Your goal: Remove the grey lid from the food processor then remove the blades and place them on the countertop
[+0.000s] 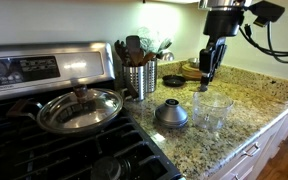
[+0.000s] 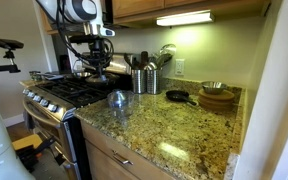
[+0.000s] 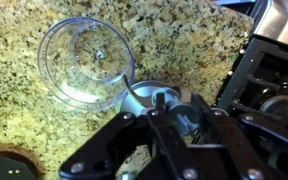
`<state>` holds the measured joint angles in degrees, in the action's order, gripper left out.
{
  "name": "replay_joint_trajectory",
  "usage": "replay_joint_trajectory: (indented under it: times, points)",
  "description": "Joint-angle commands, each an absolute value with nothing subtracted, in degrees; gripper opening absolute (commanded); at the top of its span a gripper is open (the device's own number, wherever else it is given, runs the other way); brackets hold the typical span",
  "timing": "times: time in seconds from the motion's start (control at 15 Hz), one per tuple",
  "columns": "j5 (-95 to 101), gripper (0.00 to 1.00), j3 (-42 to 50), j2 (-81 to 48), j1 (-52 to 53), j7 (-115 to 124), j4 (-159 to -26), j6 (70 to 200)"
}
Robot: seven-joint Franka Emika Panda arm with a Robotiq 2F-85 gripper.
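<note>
Food processor bowl point(image 1: 213, 108): clear, upright on granite desk point(image 1: 252, 98); open-topped; in wrist view looks empty save a small centre pin.
Grey lid point(image 1: 171, 114): already off; knob up on desk, just beside bowl on the stove point(image 1: 44, 140) side.
Blades: in the grip.
End effector point(image 1: 208, 78): hangs above and to one side of bowl, clear of its rim; clamped on the blades.
Key relation: bowl axis vertical, off to one side of end effector; bare desk lies to the side away from lid.

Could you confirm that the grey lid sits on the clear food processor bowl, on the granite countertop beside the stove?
Not quite: the grey lid is off the food processor bowl, standing next to it on the granite countertop beside the stove, as an exterior view shows.
</note>
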<state>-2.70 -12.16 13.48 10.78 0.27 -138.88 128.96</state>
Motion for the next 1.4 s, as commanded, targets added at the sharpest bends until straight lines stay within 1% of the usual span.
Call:
replay_joint_trajectory:
  times: [0.0,0.27,0.67,1.33]
  points:
    - [-3.4,0.13,-12.6,12.1,12.2,-0.1,-139.9,130.9]
    - [-3.7,0.13,-12.9,8.5,12.7,-0.6,-140.6,134.0]
    - [-3.9,0.13,-13.3,0.4,12.6,-1.5,-140.8,142.7]
    - [-7.6,0.13,-14.2,-7.4,11.9,-5.7,-141.2,147.6]
